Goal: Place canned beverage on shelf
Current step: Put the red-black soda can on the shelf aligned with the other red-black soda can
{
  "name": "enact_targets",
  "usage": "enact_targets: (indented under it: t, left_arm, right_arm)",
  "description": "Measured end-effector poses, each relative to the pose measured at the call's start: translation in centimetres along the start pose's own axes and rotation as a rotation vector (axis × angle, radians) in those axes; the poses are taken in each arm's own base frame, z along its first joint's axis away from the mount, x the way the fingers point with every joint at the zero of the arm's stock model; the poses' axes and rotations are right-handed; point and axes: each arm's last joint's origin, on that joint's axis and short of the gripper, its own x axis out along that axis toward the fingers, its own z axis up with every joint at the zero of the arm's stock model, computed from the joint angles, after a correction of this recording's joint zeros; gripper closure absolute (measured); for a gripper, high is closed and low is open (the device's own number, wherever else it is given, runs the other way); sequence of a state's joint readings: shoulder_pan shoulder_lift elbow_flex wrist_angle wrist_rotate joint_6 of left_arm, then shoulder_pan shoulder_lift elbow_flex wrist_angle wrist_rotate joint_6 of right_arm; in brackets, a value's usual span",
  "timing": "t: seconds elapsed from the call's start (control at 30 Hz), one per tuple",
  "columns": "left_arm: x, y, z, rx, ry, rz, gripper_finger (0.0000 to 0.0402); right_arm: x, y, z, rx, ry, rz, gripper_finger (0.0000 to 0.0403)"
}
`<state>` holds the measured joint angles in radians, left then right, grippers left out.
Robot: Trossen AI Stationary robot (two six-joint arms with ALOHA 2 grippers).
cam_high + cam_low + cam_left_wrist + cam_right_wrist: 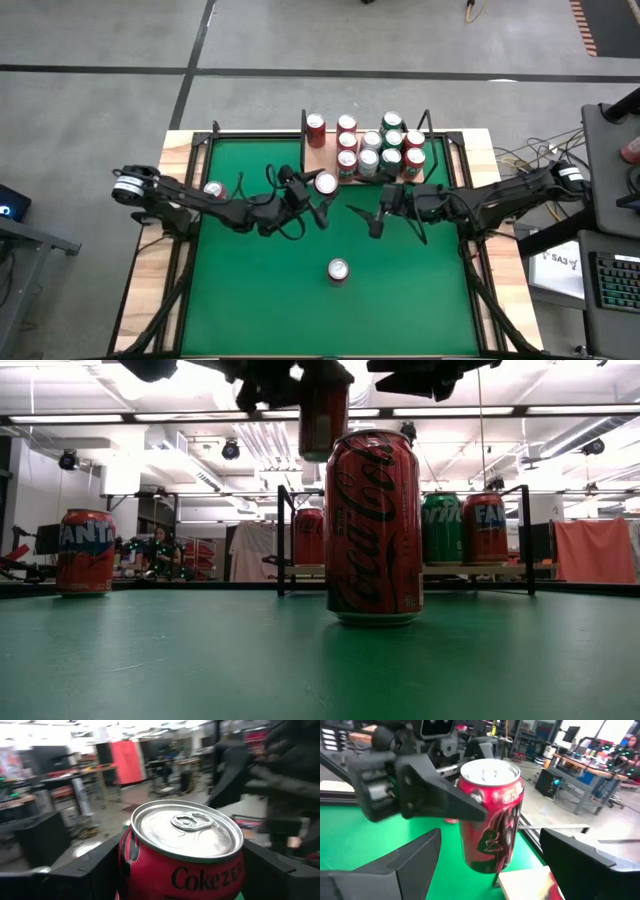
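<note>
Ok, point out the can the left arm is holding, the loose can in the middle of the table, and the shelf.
Held Coke Zero can (186, 827): left wrist view, silver lid.
Middle can (373, 525): low view, red side.
Shelf (317, 160): high view, bare wood at its left end.

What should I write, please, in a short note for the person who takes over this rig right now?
Left gripper: shut on a red Coke Zero can, lifted off the green table, just in front of the shelf.
Right gripper: open, empty, hovering near the table's middle, facing the held can.
Shelf: at the table's far edge, already carrying about ten cans, red and green.
Remaining on the table: one Coke can in the centre-front, one Fanta can at the left, under the left arm.
Done: can picked up. Left: set it on the shelf's free left part, release, then probably the other two.
</note>
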<state>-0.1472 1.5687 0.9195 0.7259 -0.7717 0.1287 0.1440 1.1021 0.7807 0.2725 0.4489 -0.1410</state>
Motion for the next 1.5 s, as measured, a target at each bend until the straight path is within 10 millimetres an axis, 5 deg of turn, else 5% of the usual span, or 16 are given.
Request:
enact_targets:
  t: [0.43,0.77,1.5]
  left_arm:
    - [2.5,0.3,-5.1,-0.014,0.087,0.18,0.011]
    - [1.7,1.8,-7.8,-0.038,0.058,0.2,0.011]
    - [2.6,2.4,-10.5,-0.181,0.033,0.284,0.011]
  right_arm:
    - [-0.7,-0.4,0.3,-0.01,0.008,-0.006,0.0074]
    - [-0.7,-0.4,0.2,0.002,0.018,-0.005,0.0074]
    - [-0.8,-0.4,0.0,0.002,0.034,-0.003,0.0074]
